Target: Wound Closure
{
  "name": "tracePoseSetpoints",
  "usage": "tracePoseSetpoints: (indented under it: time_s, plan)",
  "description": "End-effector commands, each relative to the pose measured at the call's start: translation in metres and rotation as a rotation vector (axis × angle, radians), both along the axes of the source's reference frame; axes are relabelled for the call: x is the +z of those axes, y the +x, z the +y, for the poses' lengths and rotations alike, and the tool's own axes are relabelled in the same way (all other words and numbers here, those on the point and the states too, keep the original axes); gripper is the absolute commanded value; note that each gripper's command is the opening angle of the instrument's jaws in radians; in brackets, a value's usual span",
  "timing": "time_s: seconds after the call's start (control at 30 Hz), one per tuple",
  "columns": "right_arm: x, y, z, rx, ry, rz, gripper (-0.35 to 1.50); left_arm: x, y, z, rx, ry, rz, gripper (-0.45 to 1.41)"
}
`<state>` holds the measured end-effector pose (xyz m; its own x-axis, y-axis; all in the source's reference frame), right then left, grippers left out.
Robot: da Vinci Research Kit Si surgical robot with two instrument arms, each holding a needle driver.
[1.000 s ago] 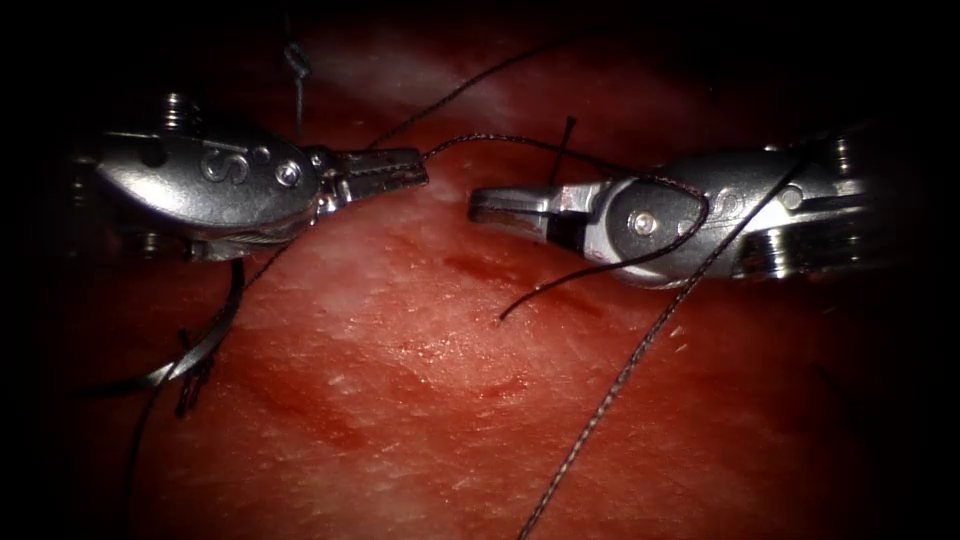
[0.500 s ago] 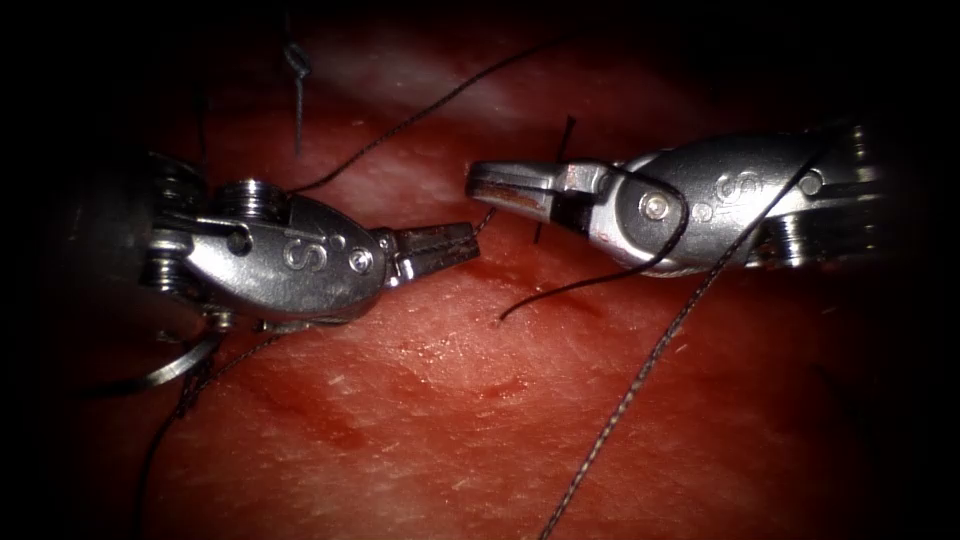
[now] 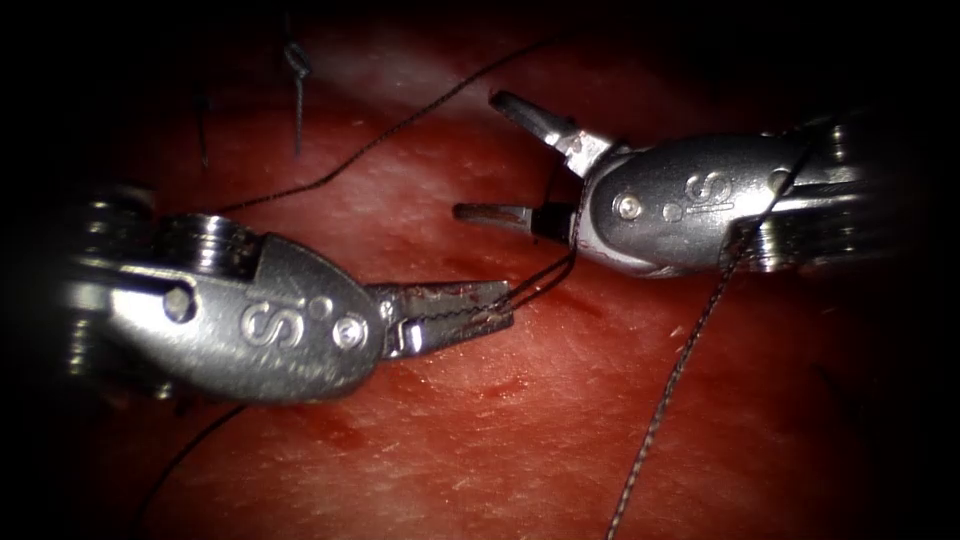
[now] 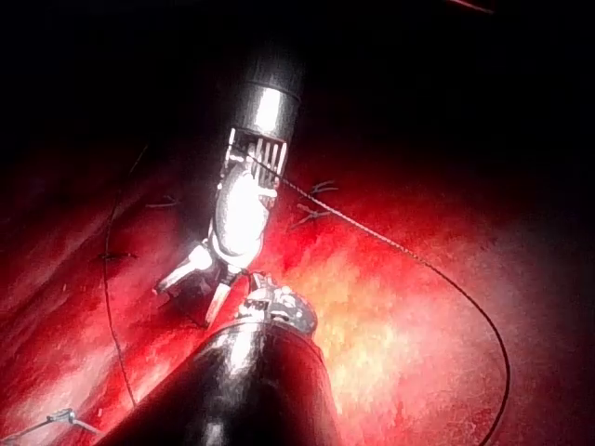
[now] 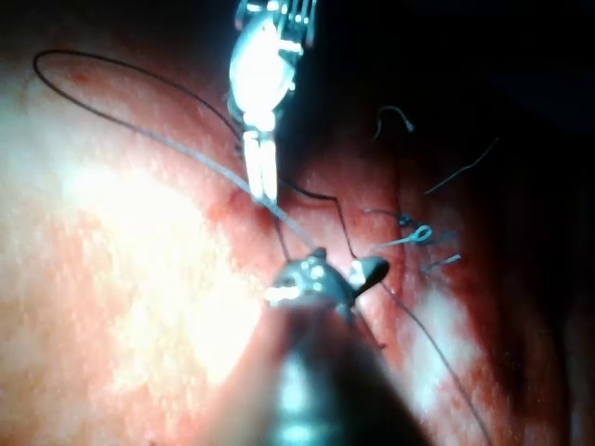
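The left tool (image 3: 490,305) has its jaws closed on the thread (image 3: 540,280), low over the tissue (image 3: 480,430). The right tool (image 3: 490,160) holds nothing, jaws spread wide, with thread draped over its wrist. The needle's place cannot be told.

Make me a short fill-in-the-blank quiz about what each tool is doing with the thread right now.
1. The left pincer is shut on the ____.
2. The right pincer has its jaws ____, holding nothing.
3. The thread runs from the left pincer's tip up to the ____ tool.
4. Both tools hang over the ____, which is wet with red fluid.

Missing words: thread; open; right; tissue
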<state>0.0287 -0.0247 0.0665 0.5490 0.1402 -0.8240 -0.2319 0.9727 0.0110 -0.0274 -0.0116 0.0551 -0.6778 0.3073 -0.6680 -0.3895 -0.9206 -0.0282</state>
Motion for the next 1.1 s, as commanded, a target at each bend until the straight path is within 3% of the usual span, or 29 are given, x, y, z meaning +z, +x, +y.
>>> tracePoseSetpoints:
  time_s: [0.03,0.4,0.57,0.77,0.83,1.1]
  plan:
    - [0.0009,0.0012,-0.0009,-0.032,0.012,-0.001,0.94,0.0006,0.0001,0.0006,0.007,-0.019,0.015,-0.45]
    - [0.0028,0.003,-0.0039,-0.17,0.066,0.033,0.96,0.0037,0.0017,0.005,0.064,-0.076,0.046,-0.45]
    - [0.003,0.0031,-0.0043,-0.197,0.084,0.057,0.93,0.0053,0.0018,0.0073,0.098,-0.069,0.038,-0.45]
    - [0.0028,0.0032,-0.0045,-0.227,0.083,0.096,0.91,0.0078,0.0016,0.0077,0.168,-0.032,0.019,-0.45]
    - [0.0027,0.0032,-0.0047,-0.26,0.074,0.134,0.79,0.0097,0.0015,0.0071,0.228,-0.013,-0.012,-0.45]
    - [0.0022,0.0026,-0.0046,-0.263,0.074,0.25,0.36,0.0129,0.0017,0.0062,0.247,0.03,-0.037,-0.45]
